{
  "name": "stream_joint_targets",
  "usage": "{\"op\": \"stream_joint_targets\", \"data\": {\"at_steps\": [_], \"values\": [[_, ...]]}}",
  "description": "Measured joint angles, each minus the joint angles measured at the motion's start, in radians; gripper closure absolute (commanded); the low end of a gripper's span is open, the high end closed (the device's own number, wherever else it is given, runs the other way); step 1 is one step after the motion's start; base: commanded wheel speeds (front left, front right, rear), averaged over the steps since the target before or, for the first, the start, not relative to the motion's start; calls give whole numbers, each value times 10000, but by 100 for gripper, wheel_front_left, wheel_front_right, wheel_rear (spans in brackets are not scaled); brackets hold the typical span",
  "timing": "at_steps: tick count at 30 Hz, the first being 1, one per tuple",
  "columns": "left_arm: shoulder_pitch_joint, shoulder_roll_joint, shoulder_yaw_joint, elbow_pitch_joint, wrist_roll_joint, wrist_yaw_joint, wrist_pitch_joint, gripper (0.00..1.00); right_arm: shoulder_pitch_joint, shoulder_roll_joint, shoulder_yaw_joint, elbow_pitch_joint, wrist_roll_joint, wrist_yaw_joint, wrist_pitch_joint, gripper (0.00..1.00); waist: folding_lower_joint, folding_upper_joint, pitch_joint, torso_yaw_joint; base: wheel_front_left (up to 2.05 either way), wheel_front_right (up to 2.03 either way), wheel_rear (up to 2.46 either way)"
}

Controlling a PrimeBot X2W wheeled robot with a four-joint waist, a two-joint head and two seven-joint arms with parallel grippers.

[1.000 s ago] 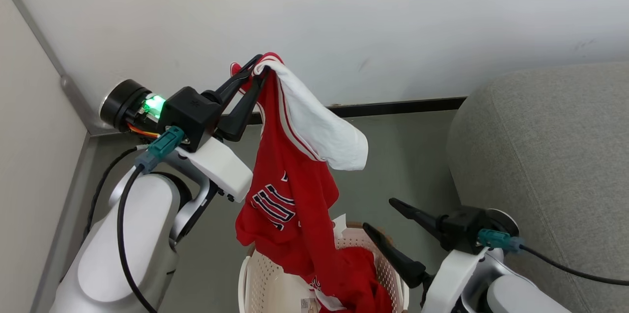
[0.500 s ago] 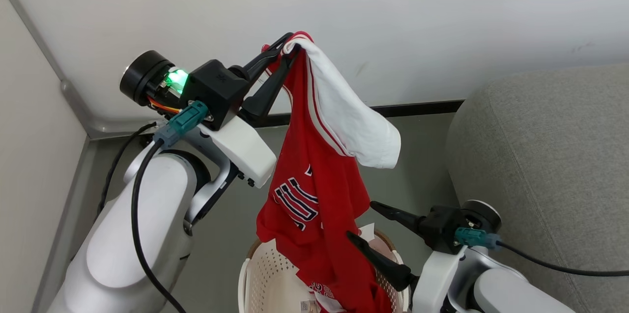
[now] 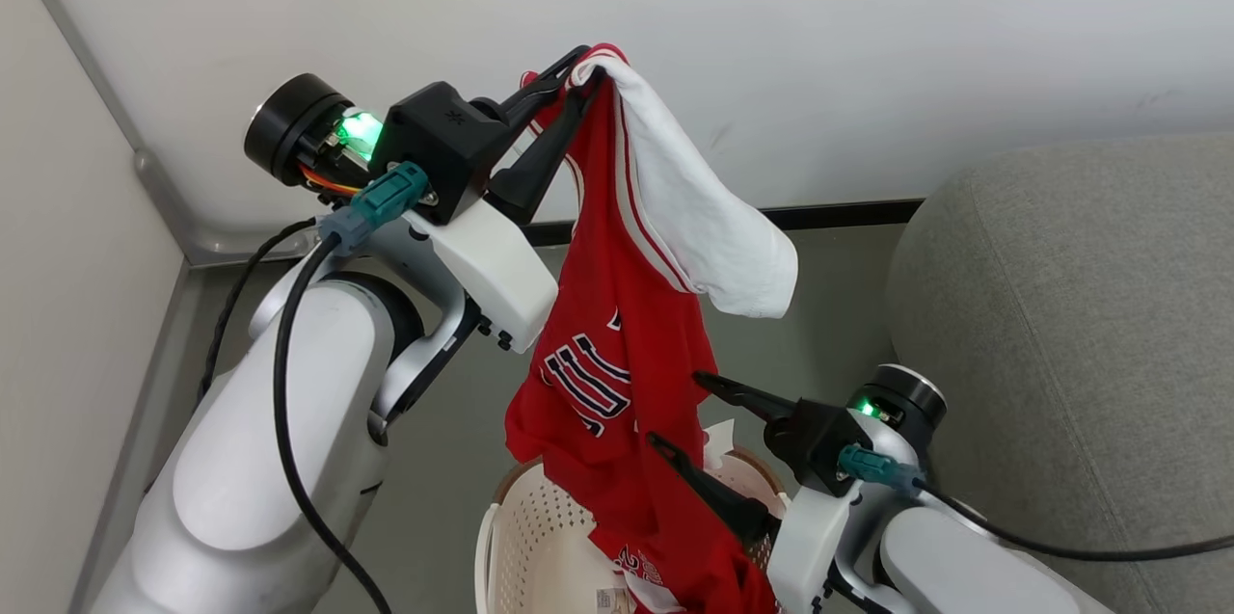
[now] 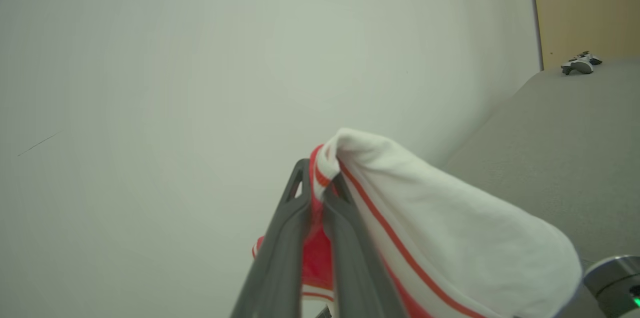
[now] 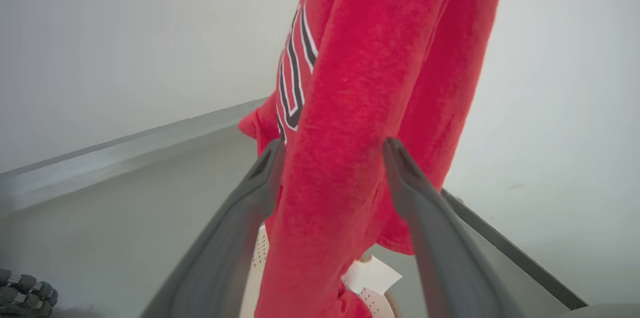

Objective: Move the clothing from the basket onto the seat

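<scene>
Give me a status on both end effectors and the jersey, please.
Left end effector shut on red soft-fabric jersey, held high. Right end effector open, straddling its hanging folds. Lower end inside cream perforated plastic basket.

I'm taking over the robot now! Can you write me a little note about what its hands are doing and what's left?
The left gripper is shut on the jersey, holding it up high by its top.
The right gripper is open, one finger each side of the hanging jersey, not gripping.
The jersey's lower end dangles in the basket; more clothing there, I cannot tell.
No clothing on the seat at right, as far as shown.
Left to do: carry the jersey to the seat, let go.
</scene>
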Motion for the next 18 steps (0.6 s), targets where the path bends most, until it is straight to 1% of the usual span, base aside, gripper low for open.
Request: {"op": "stream_joint_targets", "data": {"at_steps": [5, 11, 15, 18], "values": [[-113, -67, -130, -12, -23, 0, 205, 100, -82, 347, -387, 642, -761, 0, -397, 0, 1, 0, -11, 72, 0, 0, 0], [-202, -255, -261, -69, -190, 0, 374, 100, -73, 1141, -851, 1501, -719, 0, -742, 0, 1, 0, -26, 185, 0, 0, 0], [-259, -297, -328, -71, -190, 0, 500, 100, -51, 1724, -859, 1827, -571, 0, -1020, 0, 1, 0, -37, 282, 0, 0, 0], [-343, -324, -414, -69, -186, 0, 575, 100, -51, 1937, -842, 1962, -642, 0, -1214, 0, 1, 0, -46, 354, 0, 0, 0]]}}
